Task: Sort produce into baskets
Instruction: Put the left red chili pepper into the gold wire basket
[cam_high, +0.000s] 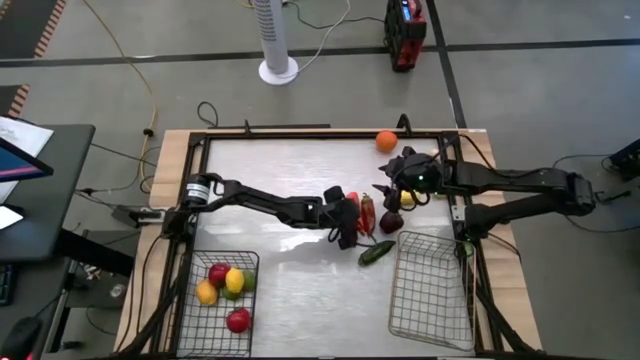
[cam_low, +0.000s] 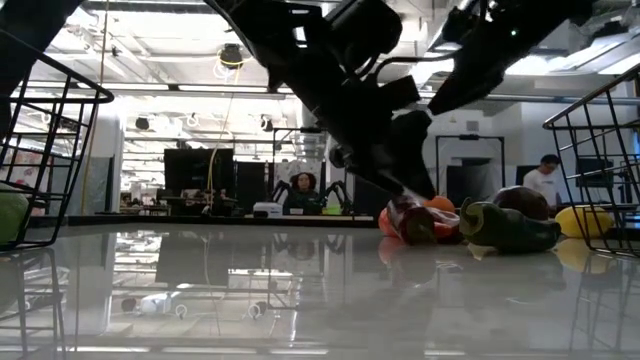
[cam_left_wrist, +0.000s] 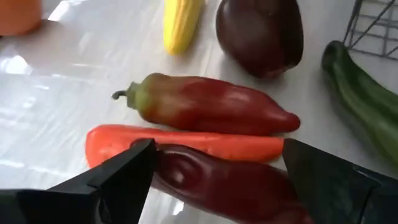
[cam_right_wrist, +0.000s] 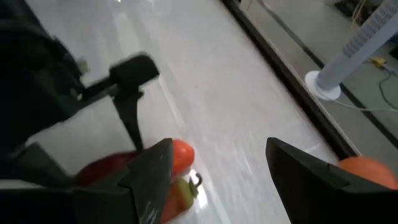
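Baskets sit nearest: the left basket (cam_high: 212, 305) holds two red apples (cam_high: 238, 320), two yellow lemons (cam_high: 234, 281) and a partly hidden lime, while the right basket (cam_high: 432, 290) holds nothing. Mid-tabletop (cam_high: 290, 170), the left claw (cam_left_wrist: 214, 177) gapes wide around a dark red pepper (cam_left_wrist: 230, 186) beside a carrot (cam_left_wrist: 186, 142), second pepper (cam_left_wrist: 217, 106), corn (cam_left_wrist: 180, 22), plum (cam_left_wrist: 261, 31) and cucumber (cam_high: 377, 252). Beyond, the right claw (cam_right_wrist: 217, 171) hovers open, empty, near an orange (cam_high: 386, 141).

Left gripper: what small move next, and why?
Probably lower and close. The left gripper is open, its fingers either side of a dark red pepper that lies against the carrot, so a careful close should take the pepper alone.
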